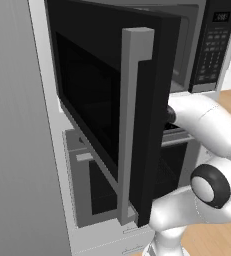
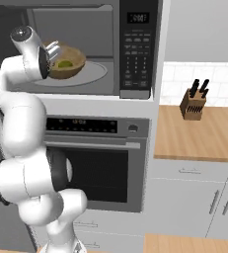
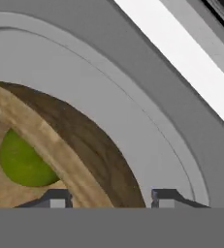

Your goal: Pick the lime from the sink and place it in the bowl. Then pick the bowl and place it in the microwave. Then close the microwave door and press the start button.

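My gripper (image 3: pixel 108 196) straddles the brown wooden bowl's (image 3: pixel 79 145) rim, jaws parted, green lime (image 3: pixel 21 162) inside, round grey turntable plate (image 3: pixel 133 111) beneath.

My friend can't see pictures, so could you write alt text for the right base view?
A white robot arm's gripper reaches into the open microwave, at the rim of a wooden bowl holding a lime on the turntable.

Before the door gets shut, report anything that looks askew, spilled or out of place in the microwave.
Nothing stands out. The wooden bowl sits upright on the turntable plate inside the microwave, with the lime still inside it and nothing spilled. The pincer straddles the bowl's rim, jaws apart. The microwave door stands open.
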You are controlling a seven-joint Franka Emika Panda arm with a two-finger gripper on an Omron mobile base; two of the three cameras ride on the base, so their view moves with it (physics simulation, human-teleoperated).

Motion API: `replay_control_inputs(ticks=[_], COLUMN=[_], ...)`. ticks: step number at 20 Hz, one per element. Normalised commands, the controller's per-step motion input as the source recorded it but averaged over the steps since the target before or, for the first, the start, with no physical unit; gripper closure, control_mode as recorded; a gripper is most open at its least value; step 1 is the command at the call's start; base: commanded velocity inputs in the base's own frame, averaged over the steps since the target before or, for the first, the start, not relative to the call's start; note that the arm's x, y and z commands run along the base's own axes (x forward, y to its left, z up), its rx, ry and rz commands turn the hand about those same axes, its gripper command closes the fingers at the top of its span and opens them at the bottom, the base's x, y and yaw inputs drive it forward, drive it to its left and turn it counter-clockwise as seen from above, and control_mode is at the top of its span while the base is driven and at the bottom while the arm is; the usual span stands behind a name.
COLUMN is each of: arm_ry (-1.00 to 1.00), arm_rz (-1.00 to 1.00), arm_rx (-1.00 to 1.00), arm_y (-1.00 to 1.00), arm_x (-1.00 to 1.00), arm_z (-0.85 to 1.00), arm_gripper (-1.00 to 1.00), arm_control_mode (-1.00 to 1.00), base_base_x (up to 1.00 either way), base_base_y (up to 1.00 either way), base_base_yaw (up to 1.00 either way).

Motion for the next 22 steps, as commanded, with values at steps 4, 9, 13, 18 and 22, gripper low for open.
replay_control_inputs(ticks=[4, 9, 13, 18, 22], arm_ry=[-0.18, -0.14, -0.04, 0.00, 0.00], arm_rz=[0.00, 0.06, 0.15, 0.17, 0.15], arm_rx=[0.00, -0.02, -0.11, -0.16, -0.11], arm_y=[-0.45, -0.32, -0.09, 0.00, -0.20], arm_x=[-0.94, -1.00, -1.00, -1.00, -1.00], arm_z=[0.04, 0.01, 0.00, 0.06, 0.28], arm_gripper=[-1.00, -1.00, -1.00, -1.00, -1.00], arm_control_mode=[-1.00, -1.00, -1.00, -1.00, -1.00], base_base_x=[0.00, 0.00, 0.00, 0.00, 0.00], base_base_y=[0.00, 0.00, 0.00, 0.00, 0.00], base_base_yaw=[0.00, 0.00, 0.00, 0.00, 0.00])
